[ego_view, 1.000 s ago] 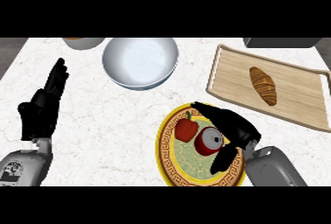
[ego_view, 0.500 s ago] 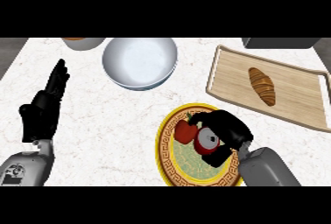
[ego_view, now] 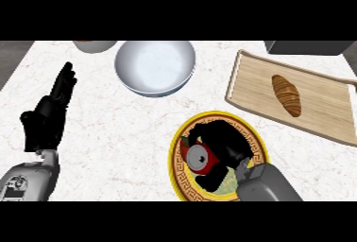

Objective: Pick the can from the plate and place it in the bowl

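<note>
White marbled table (ego_view: 125,137) carried: plate (ego_view: 254,137) at near right, red can (ego_view: 199,158) lying on it, right robot hand (ego_view: 226,144) curled round it; bowl (ego_view: 155,66) far; left robot hand (ego_view: 49,113) rested open at left.

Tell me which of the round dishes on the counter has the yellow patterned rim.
The plate under the right hand, which curls round the red can. The large bowl farther up the counter is plain white and holds nothing.
</note>
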Motion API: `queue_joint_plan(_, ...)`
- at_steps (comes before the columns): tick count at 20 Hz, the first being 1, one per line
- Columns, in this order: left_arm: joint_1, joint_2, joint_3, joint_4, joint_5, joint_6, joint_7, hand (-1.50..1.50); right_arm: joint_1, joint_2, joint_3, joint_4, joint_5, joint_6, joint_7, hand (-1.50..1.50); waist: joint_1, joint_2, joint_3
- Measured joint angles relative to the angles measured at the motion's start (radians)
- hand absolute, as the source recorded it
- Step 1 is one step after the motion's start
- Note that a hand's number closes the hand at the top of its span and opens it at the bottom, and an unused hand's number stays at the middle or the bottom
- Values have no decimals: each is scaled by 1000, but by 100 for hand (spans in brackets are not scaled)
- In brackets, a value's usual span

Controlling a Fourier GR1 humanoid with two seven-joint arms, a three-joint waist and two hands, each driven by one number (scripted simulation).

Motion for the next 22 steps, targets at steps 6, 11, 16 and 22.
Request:
queue_joint_plan(6,-35,-14,-41,2,0,-27,-2,0,-127,80,168,43,3,-96,223,150,98,13,-2)
queue_joint_plan(11,-63,-25,-62,16,-2,-38,-1,0,-215,99,238,37,-39,-265,367,150,133,18,2)
queue_joint_plan(16,-80,-37,-74,35,-6,-39,2,0,-329,105,267,16,-42,-472,509,150,142,13,2)
queue_joint_plan(22,-92,-41,-79,54,-16,-36,1,0,-501,105,278,73,12,-640,707,150,140,8,-1)
